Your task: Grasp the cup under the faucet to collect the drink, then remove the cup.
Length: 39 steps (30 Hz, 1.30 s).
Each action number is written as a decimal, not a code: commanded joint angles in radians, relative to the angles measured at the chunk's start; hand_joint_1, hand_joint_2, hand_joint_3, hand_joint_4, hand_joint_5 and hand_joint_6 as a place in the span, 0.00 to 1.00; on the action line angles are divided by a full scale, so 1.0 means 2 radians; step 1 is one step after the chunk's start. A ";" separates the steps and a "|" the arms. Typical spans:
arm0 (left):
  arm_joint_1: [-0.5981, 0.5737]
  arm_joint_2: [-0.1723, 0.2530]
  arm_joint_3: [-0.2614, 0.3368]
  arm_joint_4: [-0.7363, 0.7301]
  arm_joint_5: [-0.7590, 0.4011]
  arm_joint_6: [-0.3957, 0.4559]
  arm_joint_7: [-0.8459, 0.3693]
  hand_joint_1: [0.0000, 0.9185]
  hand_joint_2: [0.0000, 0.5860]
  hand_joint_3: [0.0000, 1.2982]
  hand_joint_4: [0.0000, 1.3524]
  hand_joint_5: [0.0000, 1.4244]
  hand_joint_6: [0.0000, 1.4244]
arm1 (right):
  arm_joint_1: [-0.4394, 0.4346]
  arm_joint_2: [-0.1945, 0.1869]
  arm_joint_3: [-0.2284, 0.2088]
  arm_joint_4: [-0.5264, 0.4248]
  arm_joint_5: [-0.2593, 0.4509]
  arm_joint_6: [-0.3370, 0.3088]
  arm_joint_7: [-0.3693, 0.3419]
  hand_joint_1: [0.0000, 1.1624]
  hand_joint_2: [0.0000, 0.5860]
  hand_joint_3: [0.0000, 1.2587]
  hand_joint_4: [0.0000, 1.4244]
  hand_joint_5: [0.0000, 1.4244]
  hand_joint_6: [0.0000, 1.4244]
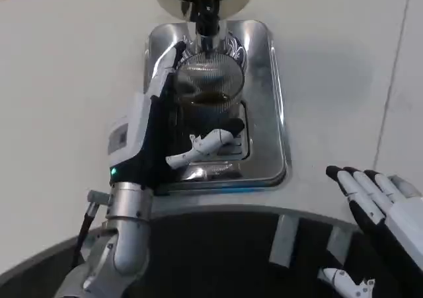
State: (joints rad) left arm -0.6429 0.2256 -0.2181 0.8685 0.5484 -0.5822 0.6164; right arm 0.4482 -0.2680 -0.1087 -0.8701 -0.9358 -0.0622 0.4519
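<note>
Presently the left hand (pixel 173 123) is wrapping its fingers around the ribbed glass cup (pixel 210 86), which is standing upright on the steel drip tray (pixel 274 113) at the counter's near edge, directly beneath the black faucet (pixel 206 17). Its long axis is running vertically, mouth opening upward. Dark drink is pooling inside; filling seems under way, removal remaining. The right hand (pixel 380 202) is waiting, fingers apart, holding nothing, at the near right corner.

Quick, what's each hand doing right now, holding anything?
Left hand: reaching around the cup under the faucet, not yet holding it.
Right hand: open, fingers apart, holding nothing.
</note>
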 commanded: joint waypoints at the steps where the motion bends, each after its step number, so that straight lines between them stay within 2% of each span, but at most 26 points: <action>1: -0.006 -0.007 -0.010 0.005 0.002 0.008 -0.013 0.38 0.07 0.08 0.08 0.29 0.31 | 0.008 0.001 0.003 -0.006 -0.002 0.005 -0.001 0.24 0.76 0.00 0.00 0.00 0.00; 7: -0.010 -0.010 -0.019 0.011 0.008 0.027 -0.021 0.45 0.08 0.09 0.11 0.33 0.38 | 0.008 0.005 0.008 -0.011 -0.002 0.013 -0.001 0.24 0.77 0.00 0.00 0.00 0.00; 8: -0.012 -0.012 -0.021 0.011 0.011 0.035 -0.020 0.48 0.08 0.10 0.12 0.34 0.41 | 0.007 0.005 0.009 -0.011 -0.001 0.013 -0.002 0.24 0.77 0.00 0.00 0.00 0.00; 10: -0.015 -0.013 -0.026 0.011 0.014 0.044 -0.020 0.53 0.09 0.13 0.17 0.41 0.54 | 0.005 0.006 0.010 -0.011 -0.001 0.016 -0.001 0.24 0.77 0.00 0.00 0.00 0.00; 13: -0.021 -0.017 -0.034 0.011 0.020 0.063 -0.017 0.67 0.12 0.31 0.38 0.57 0.73 | 0.000 0.007 0.011 -0.012 -0.002 0.022 0.002 0.23 0.77 0.00 0.00 0.00 0.00; 15: -0.021 -0.025 -0.033 0.009 0.018 0.074 -0.005 0.68 0.13 0.45 0.53 0.70 0.89 | -0.001 0.007 0.010 -0.013 -0.003 0.026 0.003 0.23 0.76 0.00 0.00 0.00 0.00; 16: -0.019 -0.033 -0.029 0.007 0.011 0.078 0.004 0.70 0.13 0.54 0.61 0.79 0.98 | -0.002 0.007 0.010 -0.014 -0.004 0.028 0.004 0.23 0.76 0.00 0.00 0.00 0.00; 17: -0.017 -0.039 -0.024 0.005 0.004 0.079 0.011 0.72 0.15 0.62 0.70 0.87 1.00 | -0.003 0.006 0.010 -0.015 -0.006 0.029 0.006 0.23 0.76 0.00 0.00 0.00 0.00; 19: -0.012 -0.048 -0.017 -0.003 -0.005 0.076 0.021 0.74 0.14 0.74 0.79 0.94 1.00 | -0.005 0.004 0.009 -0.017 -0.007 0.033 0.010 0.23 0.75 0.00 0.00 0.00 0.00; 22: -0.005 -0.055 -0.008 -0.015 -0.018 0.066 0.022 0.76 0.11 0.82 0.86 0.97 1.00 | -0.005 0.002 0.007 -0.019 -0.008 0.037 0.016 0.23 0.75 0.00 0.00 0.00 0.00; 25: 0.005 -0.057 -0.001 -0.030 -0.031 0.056 0.016 0.77 0.08 0.85 0.89 0.97 1.00 | -0.006 0.001 0.006 -0.017 -0.006 0.039 0.018 0.23 0.75 0.00 0.00 0.00 0.00; 31: 0.037 -0.046 0.004 -0.076 -0.033 0.051 0.006 0.78 0.05 0.88 0.91 0.96 1.00 | -0.017 -0.009 0.006 -0.008 0.000 0.039 0.016 0.23 0.75 0.00 0.00 0.00 0.00; 39: 0.116 -0.009 0.027 -0.189 -0.037 0.055 -0.028 0.79 0.04 0.89 0.92 0.96 1.00 | -0.042 -0.034 -0.003 0.005 0.024 0.030 0.011 0.23 0.76 0.00 0.00 0.00 0.00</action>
State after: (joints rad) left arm -0.4606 0.1822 -0.1905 0.5774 0.4819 -0.4613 0.5770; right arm 0.3719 -0.3173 -0.1063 -0.8703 -0.9077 0.0116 0.4809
